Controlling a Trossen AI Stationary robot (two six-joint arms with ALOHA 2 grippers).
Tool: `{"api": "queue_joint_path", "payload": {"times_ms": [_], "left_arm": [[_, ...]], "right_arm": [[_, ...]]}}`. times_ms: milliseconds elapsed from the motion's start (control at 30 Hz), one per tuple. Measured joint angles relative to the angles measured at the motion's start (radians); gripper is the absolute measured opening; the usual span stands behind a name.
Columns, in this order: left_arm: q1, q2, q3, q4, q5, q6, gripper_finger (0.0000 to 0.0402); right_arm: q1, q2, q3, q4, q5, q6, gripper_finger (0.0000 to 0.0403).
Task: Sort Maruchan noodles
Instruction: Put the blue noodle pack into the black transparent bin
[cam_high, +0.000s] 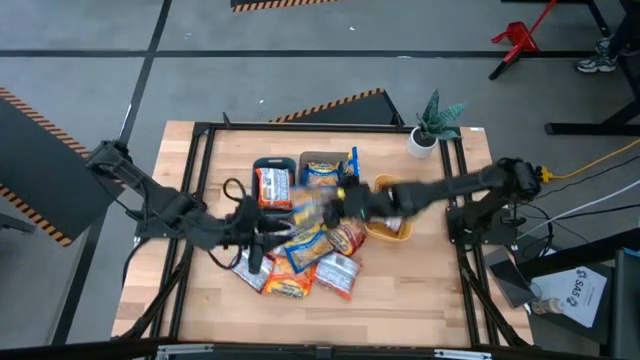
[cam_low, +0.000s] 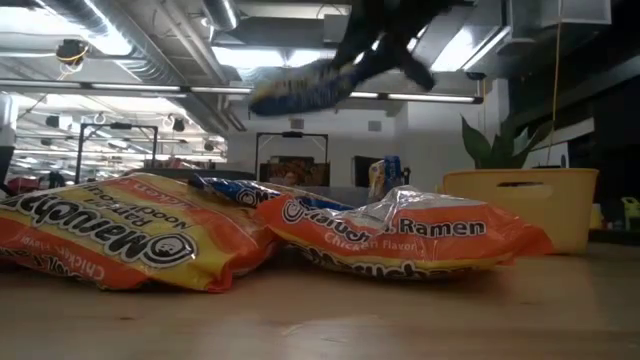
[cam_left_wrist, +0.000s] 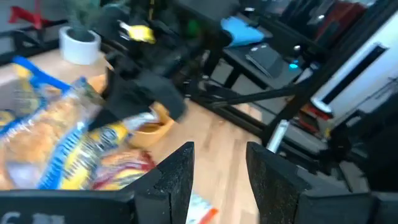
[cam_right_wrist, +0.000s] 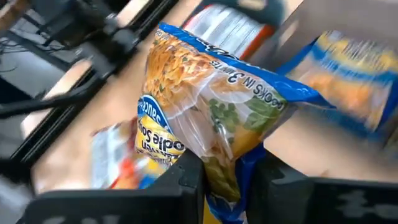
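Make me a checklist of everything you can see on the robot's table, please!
Surface: wooden table with a black frame.
Job's things: pile of Maruchan noodles; one yellow-and-blue packet lifted off the table.
Sorting bins: grey tray, teal tray, orange tray, with packets in them.
Clutter: potted plant.
Claws: right claw shut on the yellow-and-blue packet; left claw open, holding nothing, at the pile's left side.
Cables: yellow cable and others on the floor to the right.
Surroundings: red stand, a person's shoe.
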Motion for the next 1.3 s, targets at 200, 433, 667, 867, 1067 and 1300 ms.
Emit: {"api": "queue_joint_path", "payload": {"times_ms": [200, 433, 667, 867, 1067, 1300], "left_arm": [[0.043, -0.05, 0.0, -0.029, -0.002, 0.049, 0.0141], [0.109, -0.076, 0.0, -0.051, -0.001, 0.063, 0.0141], [0.168, -0.076, 0.0, -0.048, 0.001, 0.071, 0.0141], [0.21, -0.076, 0.0, -0.045, 0.001, 0.075, 0.0141], [0.234, -0.076, 0.0, -0.047, 0.005, 0.075, 0.0141], [0.259, -0.076, 0.0, -0.044, 0.037, 0.076, 0.0141]], "right_arm": [[-0.234, 0.009, -0.001, -0.054, -0.111, -0.119, 0.0053], [-0.38, 0.028, 0.0, -0.073, -0.232, -0.206, 0.0053], [-0.395, 0.087, 0.0, -0.057, -0.281, -0.259, 0.0053], [-0.407, 0.14, -0.001, -0.006, -0.25, -0.275, 0.0053], [-0.435, 0.152, 0.0, 0.041, -0.273, -0.264, 0.0061], [-0.446, 0.151, 0.0, 0.031, -0.298, -0.241, 0.0086]]}}
